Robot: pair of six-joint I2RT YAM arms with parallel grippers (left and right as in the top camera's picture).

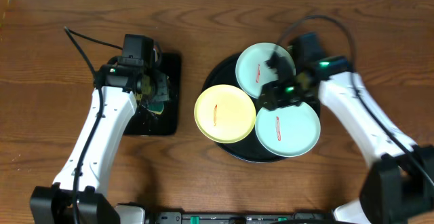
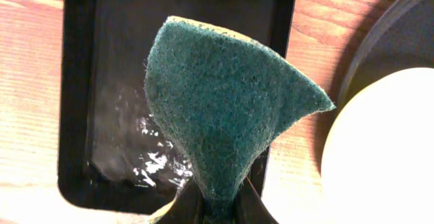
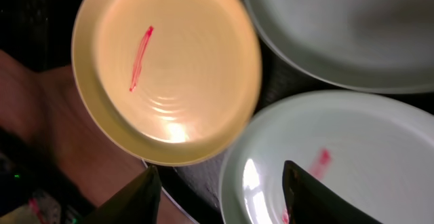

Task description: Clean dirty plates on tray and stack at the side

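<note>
Left gripper [image 2: 215, 207] is clamped on one green scouring sponge [image 2: 224, 108], over the small rectangular tray [image 2: 115, 81]. Right gripper [image 3: 220, 193], fingers spread with nothing between them, hovers above the round black tray [image 1: 218, 76]. Three plates lie on it, each with one red streak: the yellow plate [image 1: 225, 113] at nine o'clock, overhanging the rim, the first mint plate [image 1: 265, 70] at twelve, and the second mint plate [image 1: 287, 129] at five.

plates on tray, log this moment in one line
left gripper: shut on sponge, over small tray | right gripper: open above plates | plates: three red-streaked on round tray, none stacked
</note>
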